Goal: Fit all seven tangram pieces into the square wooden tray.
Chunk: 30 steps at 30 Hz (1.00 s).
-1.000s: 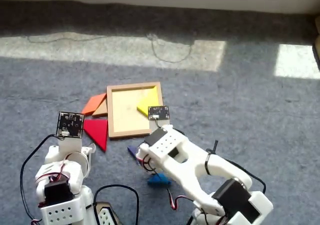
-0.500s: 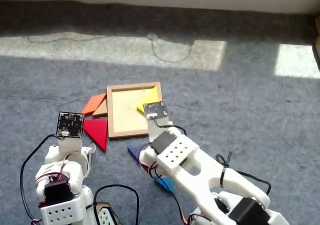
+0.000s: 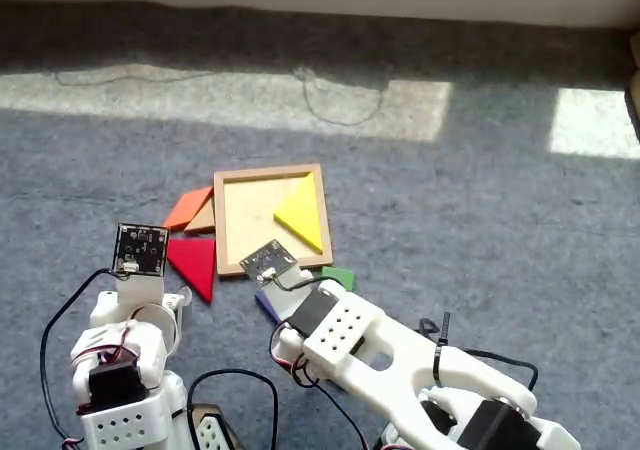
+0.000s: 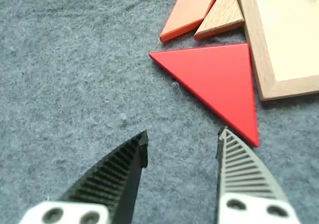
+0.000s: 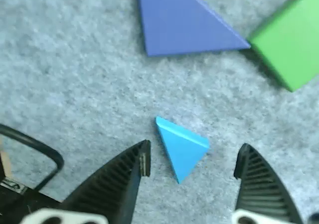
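Note:
The square wooden tray (image 3: 268, 171) lies mid-carpet with a yellow triangle (image 3: 303, 213) inside, by its right wall. To its left lie an orange piece (image 3: 187, 208), a wooden triangle (image 3: 203, 217) and a red triangle (image 3: 193, 263). My left gripper (image 4: 183, 139) stands open just short of the red triangle (image 4: 214, 82). My right gripper (image 5: 193, 159) is open and straddles a small light-blue triangle (image 5: 182, 147) on the carpet. Just beyond it lie a dark blue triangle (image 5: 179, 22) and a green piece (image 5: 291, 42). In the high view the right arm hides part of the dark blue triangle (image 3: 264, 303).
The tray's rim (image 4: 251, 45) runs beside the red triangle, with the orange piece (image 4: 192, 10) and wooden triangle (image 4: 222, 17) farther on. The green piece (image 3: 339, 277) sits just below the tray's lower right corner. A thin cable (image 3: 330, 100) loops on the carpet behind the tray.
The right arm pulled back off the tray and swung toward the near left, uncovering the yellow triangle and green piece. In the high view the light-blue triangle is now hidden. The left arm kept still.

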{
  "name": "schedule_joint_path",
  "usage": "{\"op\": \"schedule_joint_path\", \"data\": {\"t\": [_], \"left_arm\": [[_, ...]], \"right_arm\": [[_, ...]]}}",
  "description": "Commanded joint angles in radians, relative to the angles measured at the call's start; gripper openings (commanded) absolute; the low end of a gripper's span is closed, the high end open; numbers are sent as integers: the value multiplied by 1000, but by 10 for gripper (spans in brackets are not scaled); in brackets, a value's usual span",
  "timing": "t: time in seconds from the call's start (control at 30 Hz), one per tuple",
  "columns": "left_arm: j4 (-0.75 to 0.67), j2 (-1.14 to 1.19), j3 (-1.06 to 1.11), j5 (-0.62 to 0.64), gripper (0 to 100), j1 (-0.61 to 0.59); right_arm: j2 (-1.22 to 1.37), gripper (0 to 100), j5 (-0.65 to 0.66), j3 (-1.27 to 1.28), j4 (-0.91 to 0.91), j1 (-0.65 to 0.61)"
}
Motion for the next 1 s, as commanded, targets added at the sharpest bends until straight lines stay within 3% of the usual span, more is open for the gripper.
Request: {"op": "schedule_joint_path", "data": {"t": [0.0, 0.47, 0.7, 0.97], "left_arm": [[-14, -5, -16, -3, 238, -12], [-12, -5, -16, -6, 213, -12], [-12, -5, -16, -6, 213, -10], [-15, -5, -16, -6, 213, -10]], "right_arm": [[-38, 274, 77, 25, -7, 28], [-38, 274, 81, 165, -196, 24], [-38, 272, 81, 194, -200, 24], [-48, 90, 83, 194, -203, 22]]}}
